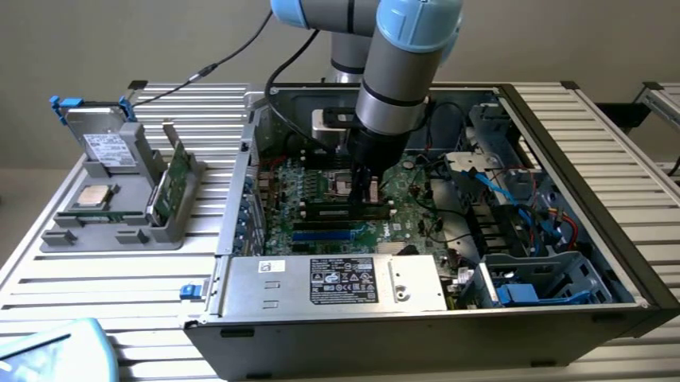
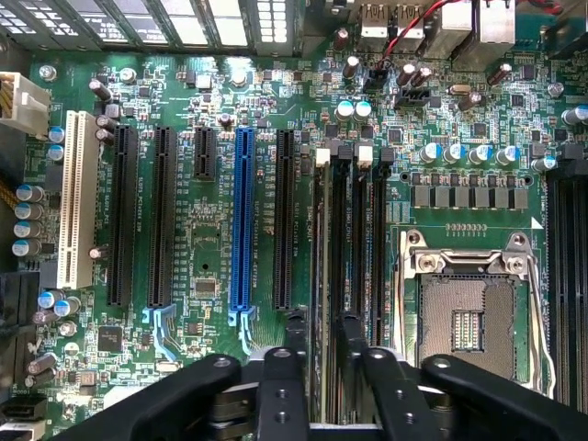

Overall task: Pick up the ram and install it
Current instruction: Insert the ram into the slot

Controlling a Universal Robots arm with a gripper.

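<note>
In the wrist view the ram (image 2: 318, 276) is seen edge-on as a thin strip. It runs between my two black fingers (image 2: 294, 344), in line with the memory slot that has a white latch (image 2: 322, 156). My gripper (image 2: 322, 338) is part open around the ram, low over the motherboard (image 2: 211, 276). In the exterior view the gripper (image 1: 367, 195) reaches straight down into the open computer case, right at the black memory slots (image 1: 340, 211) beside the processor socket (image 1: 345, 185). Whether the ram is fully seated in the slot cannot be told.
Three empty black memory slots (image 2: 363, 257) lie next to the ram, then the open processor socket (image 2: 469, 312). A grey holder (image 1: 117, 231) at the exterior view's left carries a boxy drive (image 1: 107, 147), a silver processor chip (image 1: 95, 195) and a green board (image 1: 175, 179). Case walls, blue cables (image 1: 510, 199) and the power supply (image 1: 340, 280) surround the work area.
</note>
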